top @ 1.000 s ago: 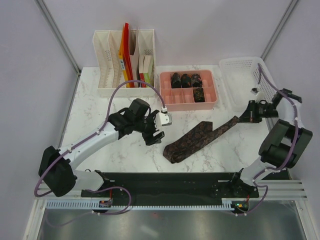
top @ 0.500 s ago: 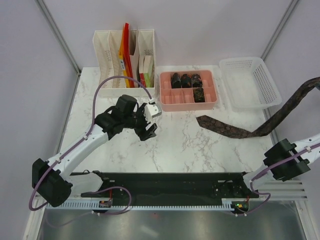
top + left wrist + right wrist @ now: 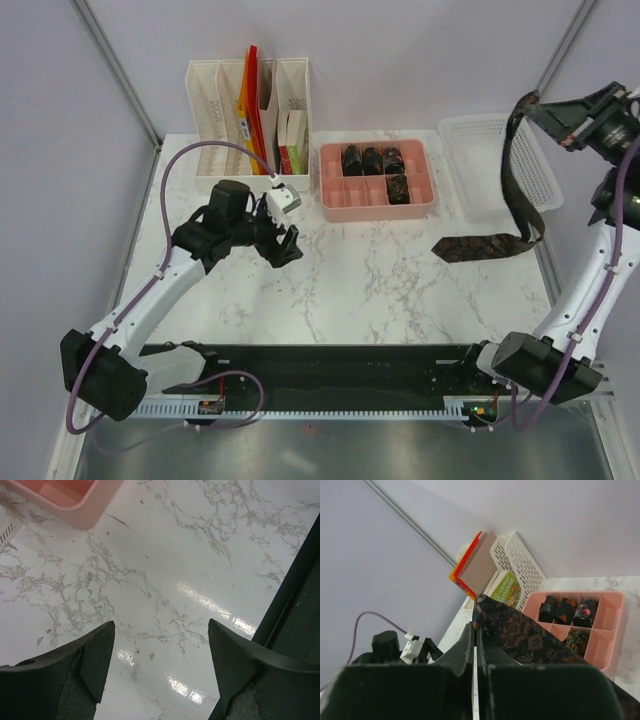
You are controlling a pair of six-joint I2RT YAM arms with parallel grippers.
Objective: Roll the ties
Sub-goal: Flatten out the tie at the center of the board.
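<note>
One long patterned tie (image 3: pixel 478 247) hangs from my right gripper (image 3: pixel 533 107), which is raised high at the right above the white basket. The gripper is shut on the tie's narrow end, and the wide end lies on the marble table near the right edge. In the right wrist view the jaws (image 3: pixel 475 628) pinch the tie (image 3: pixel 530 640) at its tip. Several rolled ties (image 3: pixel 372 160) sit in the compartments of the pink tray (image 3: pixel 378 210). My left gripper (image 3: pixel 288 246) hovers over bare marble left of the tray, open and empty (image 3: pixel 160 630).
A white file organizer (image 3: pixel 248 120) with folders and books stands at the back left. A white mesh basket (image 3: pixel 495 160) sits at the back right, beside the pink tray. The black base plate (image 3: pixel 300 590) runs along the near table edge.
My right arm has swung up and over the basket, and the tie's wide end has shifted only a little on the table. My left arm has drawn back toward the left rear, still open.
</note>
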